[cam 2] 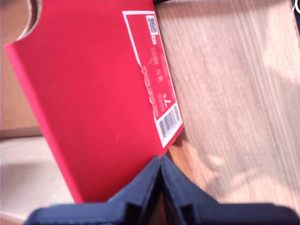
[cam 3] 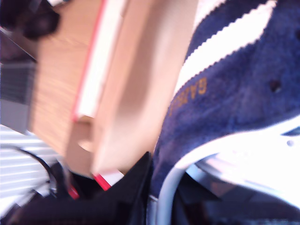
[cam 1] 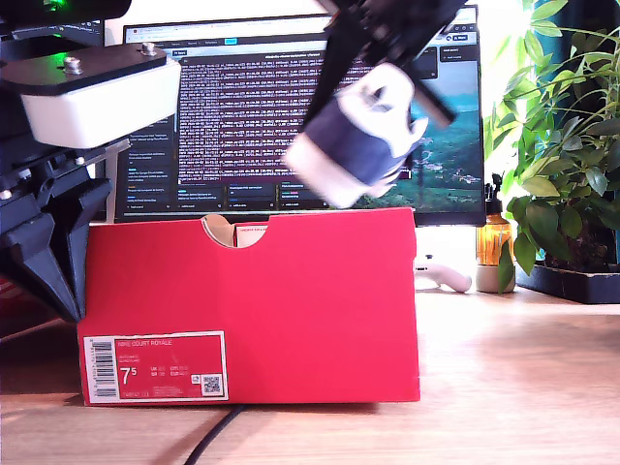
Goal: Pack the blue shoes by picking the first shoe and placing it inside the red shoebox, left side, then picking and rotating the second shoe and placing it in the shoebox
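Right now our second gripper [cam 1: 387, 58] has its fingers pinching a blue shoe [cam 1: 356, 136] in the air above the red shoebox [cam 1: 252, 310], up around 1 o'clock of the notch in the exterior view. Our first gripper [cam 2: 161, 161] sits fingers pressed together beside the box wall. Risks we'd guess: the shoe slips mid-carry, or its sole catches the rim and shoves the box across the worktop [cam 1: 523, 368].

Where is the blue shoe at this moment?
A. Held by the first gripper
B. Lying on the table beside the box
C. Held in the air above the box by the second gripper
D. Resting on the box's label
C: in the exterior view the shoe hangs clear above the red shoebox, and the second wrist view shows it at my second gripper; my first gripper is shut and empty.
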You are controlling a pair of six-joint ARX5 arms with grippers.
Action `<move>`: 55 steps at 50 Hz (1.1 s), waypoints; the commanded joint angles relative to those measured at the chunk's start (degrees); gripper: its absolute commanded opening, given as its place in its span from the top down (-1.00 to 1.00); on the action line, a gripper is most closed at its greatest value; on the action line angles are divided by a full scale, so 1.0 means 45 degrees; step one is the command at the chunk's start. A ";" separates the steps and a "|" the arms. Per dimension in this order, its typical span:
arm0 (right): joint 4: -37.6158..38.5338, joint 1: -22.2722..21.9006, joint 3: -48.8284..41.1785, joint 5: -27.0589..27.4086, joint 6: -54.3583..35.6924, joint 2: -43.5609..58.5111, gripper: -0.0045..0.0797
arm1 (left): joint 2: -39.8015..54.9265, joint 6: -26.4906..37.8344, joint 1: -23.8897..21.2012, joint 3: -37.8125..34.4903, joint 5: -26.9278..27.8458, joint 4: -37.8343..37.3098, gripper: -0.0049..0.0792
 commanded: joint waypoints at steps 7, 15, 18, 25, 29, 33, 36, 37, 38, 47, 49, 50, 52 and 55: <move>0.1559 0.0748 -0.0010 -0.0593 0.0714 0.0685 0.92 | 0.0136 0.0015 -0.0015 0.0010 0.0083 0.0053 0.93; 0.2443 0.0957 -0.0005 -0.1229 0.1423 0.1103 0.92 | 0.0136 0.0015 -0.0010 0.0010 0.0083 0.0058 0.93; 0.2720 0.1001 0.0000 -0.1457 0.1666 0.1297 0.92 | 0.0136 0.0015 -0.0010 0.0010 0.0083 0.0063 0.93; 0.2890 0.1020 0.0005 -0.1559 0.1817 0.1773 0.92 | 0.0136 0.0015 -0.0010 0.0010 0.0083 0.0058 0.93; 0.3050 0.1073 0.0005 -0.1579 0.1957 0.2103 0.92 | 0.0136 0.0015 -0.0010 0.0010 0.0083 0.0083 0.93; 0.3225 0.1098 0.0005 -0.1778 0.1987 0.2409 0.92 | 0.0136 0.0015 -0.0010 0.0015 0.0083 0.0097 0.93; 0.3288 0.1146 0.0005 -0.1807 0.2001 0.2628 0.92 | 0.0136 0.0015 -0.0010 0.0010 0.0083 0.0092 0.93; 0.3303 0.1185 0.0005 -0.1802 0.1996 0.2720 0.92 | 0.0136 0.0015 -0.0010 0.0015 0.0083 0.0092 0.93; 0.3317 0.1209 0.0005 -0.1812 0.1996 0.2788 0.92 | 0.0136 0.0015 -0.0010 0.0015 0.0083 0.0092 0.93; 0.3332 0.1287 0.0005 -0.1802 0.1991 0.3308 0.92 | 0.0136 0.0015 -0.0010 0.0015 0.0083 0.0092 0.93; 0.3366 0.1292 0.0005 -0.1802 0.1991 0.3419 0.92 | 0.0136 0.0015 -0.0010 0.0010 0.0078 0.0097 0.93; 0.3351 0.1302 0.0005 -0.1802 0.1991 0.3439 0.92 | 0.0136 0.0015 -0.0010 0.0015 0.0078 0.0097 0.93; 0.3342 0.1311 0.0005 -0.1787 0.1962 0.3517 0.92 | 0.0136 0.0015 -0.0010 0.0010 0.0083 0.0097 0.93; 0.3385 0.1375 0.0005 -0.1787 0.1982 0.3575 0.92 | 0.0136 0.0015 -0.0010 0.0015 0.0083 0.0097 0.93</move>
